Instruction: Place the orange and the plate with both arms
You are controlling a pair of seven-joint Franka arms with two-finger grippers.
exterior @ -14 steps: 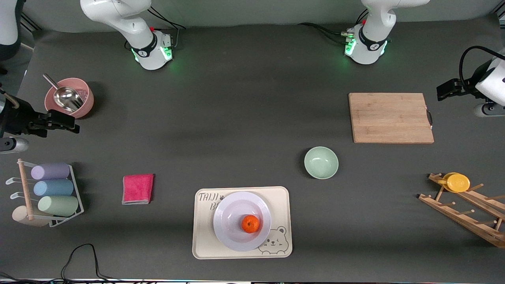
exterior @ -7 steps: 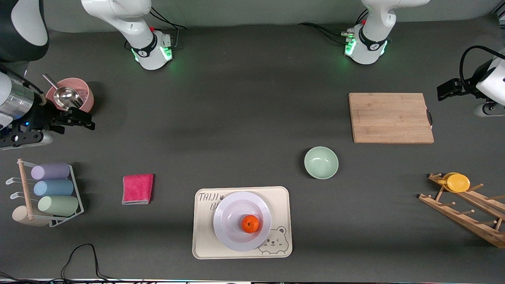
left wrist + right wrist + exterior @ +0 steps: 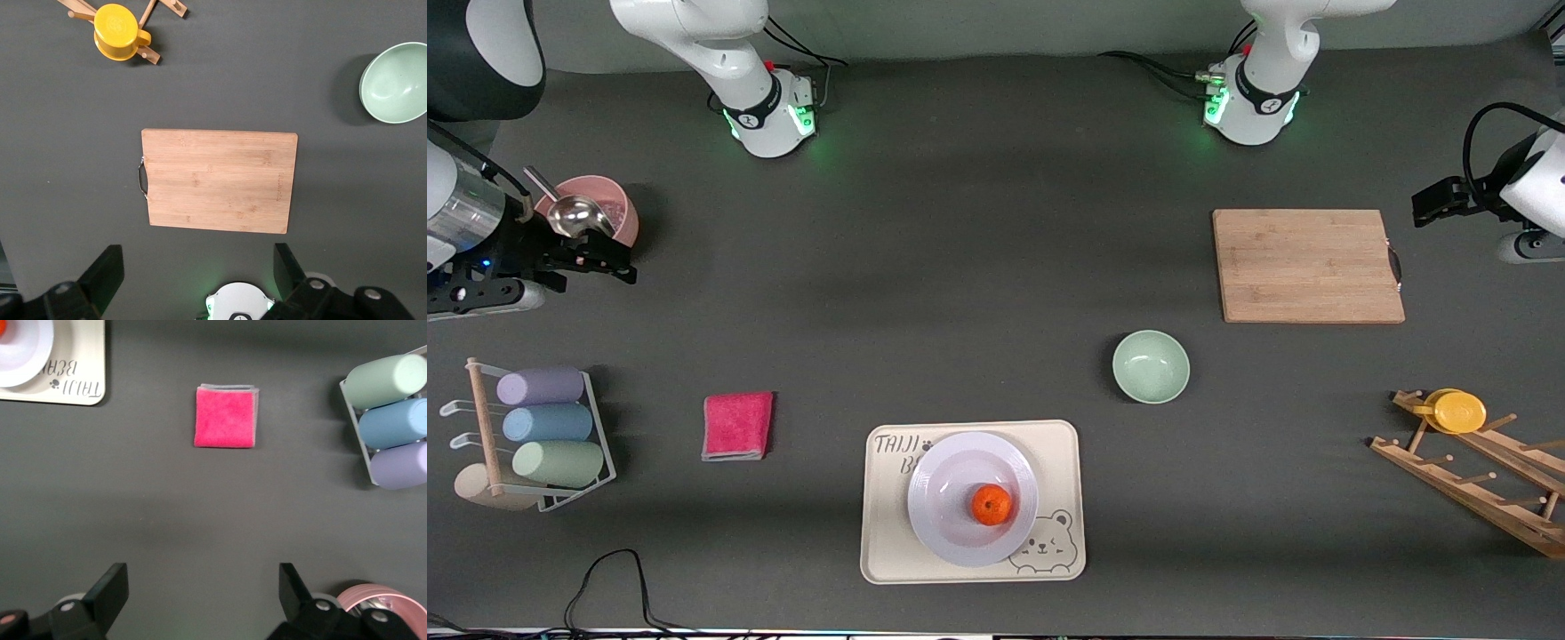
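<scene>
Orange [image 3: 991, 505]: rests near the middle of the plate [image 3: 951, 524].
Plate: sits on the beige tray [image 3: 889, 551].
Left gripper [image 3: 197, 283]: jaws wide apart, empty, above the cutting board's [image 3: 217, 180] edge.
Right gripper [image 3: 203, 600]: jaws spread, empty, beside the pink bowl [image 3: 624, 218].

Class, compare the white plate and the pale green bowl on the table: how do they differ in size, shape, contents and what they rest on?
The plate is wider and shallow; the green bowl is smaller and deeper.
The plate holds the orange; the bowl is empty.
The plate sits on the beige tray; the bowl stands on the bare table, farther from the front camera.
Both are round and upright.
</scene>
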